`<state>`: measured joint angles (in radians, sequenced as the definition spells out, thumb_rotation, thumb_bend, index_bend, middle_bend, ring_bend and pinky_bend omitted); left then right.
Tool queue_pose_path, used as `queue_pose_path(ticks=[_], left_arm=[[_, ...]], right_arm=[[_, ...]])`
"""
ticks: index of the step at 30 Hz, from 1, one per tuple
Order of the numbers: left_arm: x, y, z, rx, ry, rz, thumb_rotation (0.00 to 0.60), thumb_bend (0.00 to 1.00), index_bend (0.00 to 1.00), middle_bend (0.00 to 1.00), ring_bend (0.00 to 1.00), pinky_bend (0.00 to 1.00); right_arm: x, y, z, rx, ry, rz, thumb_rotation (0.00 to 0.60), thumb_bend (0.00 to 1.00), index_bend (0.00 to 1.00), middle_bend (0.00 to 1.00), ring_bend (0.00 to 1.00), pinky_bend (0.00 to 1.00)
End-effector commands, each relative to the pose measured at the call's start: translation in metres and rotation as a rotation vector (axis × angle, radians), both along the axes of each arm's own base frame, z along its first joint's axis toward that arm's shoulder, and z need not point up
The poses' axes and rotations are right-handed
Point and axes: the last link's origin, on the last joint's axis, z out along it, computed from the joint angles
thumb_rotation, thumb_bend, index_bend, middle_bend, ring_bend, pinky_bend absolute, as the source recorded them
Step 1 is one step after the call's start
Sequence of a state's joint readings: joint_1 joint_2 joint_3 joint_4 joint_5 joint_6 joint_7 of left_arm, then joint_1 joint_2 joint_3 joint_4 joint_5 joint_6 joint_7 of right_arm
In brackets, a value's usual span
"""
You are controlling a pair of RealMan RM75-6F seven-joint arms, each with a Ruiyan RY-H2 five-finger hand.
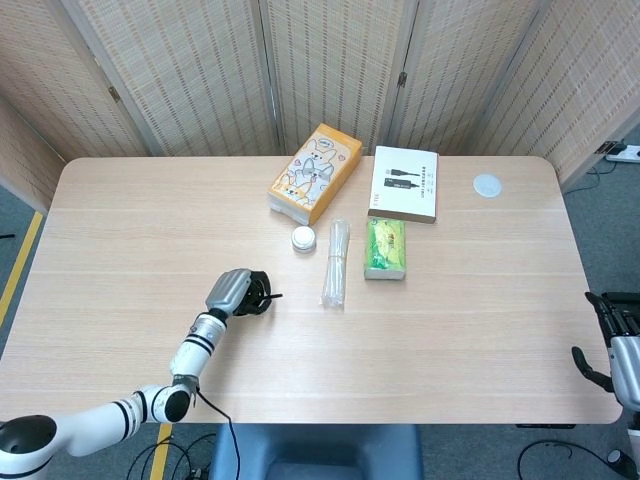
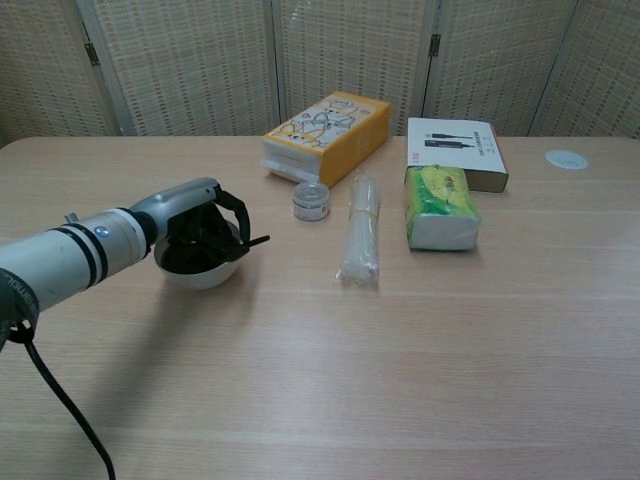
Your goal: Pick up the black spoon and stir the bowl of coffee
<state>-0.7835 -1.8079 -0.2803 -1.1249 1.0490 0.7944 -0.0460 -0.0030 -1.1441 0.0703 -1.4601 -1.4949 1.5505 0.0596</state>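
Gripping the black spoon (image 2: 250, 243), the left hand (image 2: 200, 225) sits directly over the white bowl of coffee (image 2: 200, 270), fingers curled around the handle so that only its dark tip projects to the right of the hand. The spoon's working end is hidden by the fingers; whether it sits in the liquid cannot be confirmed from either view. From the head camera, the same hand (image 1: 233, 292) covers most of the bowl (image 1: 256, 303), which stands on the wooden table (image 1: 450, 330) left of centre, near the front half.

The right hand (image 1: 612, 340) hangs beyond the table's right edge, raised and well apart from every object. It holds nothing, but it is cut off by the frame and I cannot tell how its fingers lie.

Other items noted on the table, all apart from the bowl:
- a small round tin (image 2: 311, 201) just behind and to the right of the bowl;
- a clear bundle of straws (image 2: 360, 238) lying lengthwise, right of the tin;
- a green tissue pack (image 2: 440, 208) beside the straws;
- an orange carton (image 2: 326, 133) toward the back;
- a white box with a cable picture (image 2: 455, 150) behind the tissue pack, touching it or nearly so;
- a small white disc (image 2: 566, 158) near the far right corner.
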Motion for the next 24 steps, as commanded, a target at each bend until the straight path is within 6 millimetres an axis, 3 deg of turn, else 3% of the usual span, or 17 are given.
queue_pose_path(ticks=[1, 6, 12, 14, 20, 24], left_arm=[[0.002, 0.007, -0.001, 0.015, 0.011, 0.006, 0.600, 0.45, 0.62, 0.94, 0.93, 0.99], [-0.005, 0.017, 0.004, 0.053, 0.010, 0.054, 0.600, 0.45, 0.62, 0.94, 0.93, 0.99], [-0.014, 0.010, 0.013, 0.063, -0.006, 0.063, 0.600, 0.45, 0.58, 0.94, 0.93, 0.99], [-0.016, 0.007, 0.015, 0.055, 0.005, 0.059, 0.600, 0.44, 0.50, 0.93, 0.93, 0.98], [-0.017, -0.001, 0.027, 0.055, 0.022, 0.043, 0.600, 0.33, 0.02, 0.89, 0.91, 0.94], [-0.017, -0.006, 0.044, 0.077, 0.012, 0.028, 0.600, 0.28, 0.00, 0.85, 0.88, 0.91]], right_arm=[[0.000, 0.001, 0.000, -0.002, 0.000, -0.002, 0.600, 0.27, 0.10, 0.18, 0.27, 0.25], [0.001, 0.001, 0.000, -0.002, 0.001, 0.002, 0.600, 0.27, 0.10, 0.18, 0.27, 0.25], [0.003, 0.000, -0.001, 0.003, 0.001, 0.011, 0.600, 0.27, 0.10, 0.19, 0.28, 0.25], [0.005, -0.001, -0.002, 0.004, 0.000, 0.021, 0.600, 0.27, 0.10, 0.19, 0.28, 0.25], [0.006, 0.000, 0.000, -0.003, 0.001, 0.027, 0.600, 0.27, 0.10, 0.19, 0.28, 0.25], [0.007, 0.002, 0.002, -0.013, 0.006, 0.027, 0.600, 0.27, 0.10, 0.19, 0.28, 0.25]])
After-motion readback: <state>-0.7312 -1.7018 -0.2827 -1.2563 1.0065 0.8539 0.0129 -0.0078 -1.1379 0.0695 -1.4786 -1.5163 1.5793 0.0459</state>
